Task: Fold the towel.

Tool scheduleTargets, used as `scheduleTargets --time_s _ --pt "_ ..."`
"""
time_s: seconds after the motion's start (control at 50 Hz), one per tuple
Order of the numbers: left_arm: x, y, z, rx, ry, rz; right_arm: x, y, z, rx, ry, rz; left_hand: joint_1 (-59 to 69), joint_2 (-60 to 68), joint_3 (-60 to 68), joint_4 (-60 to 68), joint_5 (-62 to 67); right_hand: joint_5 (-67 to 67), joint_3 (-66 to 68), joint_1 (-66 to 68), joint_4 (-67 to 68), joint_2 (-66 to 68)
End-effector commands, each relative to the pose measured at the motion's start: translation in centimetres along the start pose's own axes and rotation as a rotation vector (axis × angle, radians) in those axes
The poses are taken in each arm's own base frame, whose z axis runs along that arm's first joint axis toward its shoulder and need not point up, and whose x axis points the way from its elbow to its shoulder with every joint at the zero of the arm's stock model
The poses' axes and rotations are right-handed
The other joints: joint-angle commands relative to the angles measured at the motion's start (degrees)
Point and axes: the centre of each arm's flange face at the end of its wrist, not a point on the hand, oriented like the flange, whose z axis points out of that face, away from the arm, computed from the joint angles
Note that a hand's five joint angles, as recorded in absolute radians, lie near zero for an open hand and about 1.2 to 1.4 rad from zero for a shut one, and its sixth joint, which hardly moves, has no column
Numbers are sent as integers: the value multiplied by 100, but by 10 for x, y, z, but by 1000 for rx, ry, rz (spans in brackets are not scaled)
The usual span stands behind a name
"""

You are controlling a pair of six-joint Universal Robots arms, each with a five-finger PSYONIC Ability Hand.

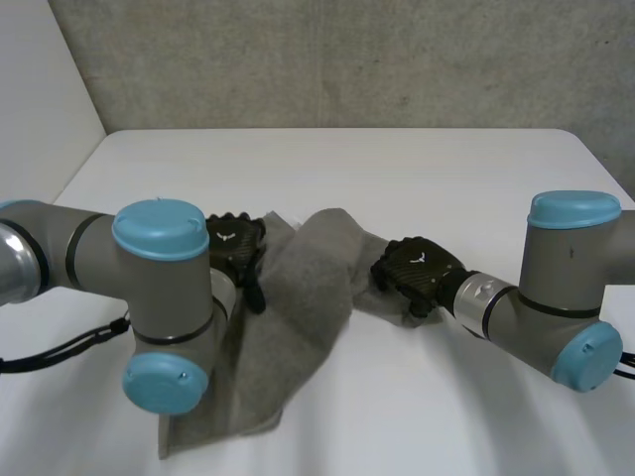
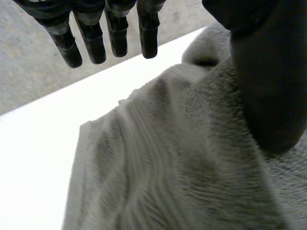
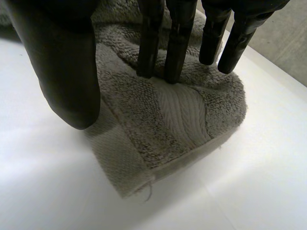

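This looks like a robot lab or test room. A plain white table (image 1: 417, 169) stands in a corner. Behind the table is a rough grey wall (image 1: 347, 59), and at the table's left side is a smooth white wall (image 1: 35, 99). A left robot arm (image 1: 164, 297) and a right robot arm (image 1: 566, 288) reach over the table, where one grey towel (image 1: 308, 288) lies.

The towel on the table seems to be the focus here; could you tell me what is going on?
The robot is working on a grey towel that lies rumpled on the white table. Its left hand is at the towel's far left edge, its fingers straight above the cloth. Its right hand is at a corner on the right, with straight fingers pressing down on it. Neither hand appears to grip the towel, and no neat fold is made yet.
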Motion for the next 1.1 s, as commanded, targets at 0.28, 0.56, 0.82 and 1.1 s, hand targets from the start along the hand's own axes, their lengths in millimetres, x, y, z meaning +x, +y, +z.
scheduleTargets --time_s 0.28,0.56,0.82,1.1 --pt "-44 8 52 44 -129 76 4 4 7 -9 16 -10 -301 -288 -273 -309 -236 1276 -257 1309 -428 1315" --pt "-86 -22 66 111 -234 90 14 -6 5 20 36 -16 -352 -338 -273 -309 -286 4117 -257 4150 -428 4156" --pt "-87 -41 30 91 -206 100 41 -36 -3 110 113 36 -369 -355 -273 -309 -303 4117 -257 4150 -428 4156" --pt "-38 -30 -83 -20 24 92 67 -39 -3 169 158 212 -335 -321 -273 -309 -270 4117 -257 4150 -428 4156"
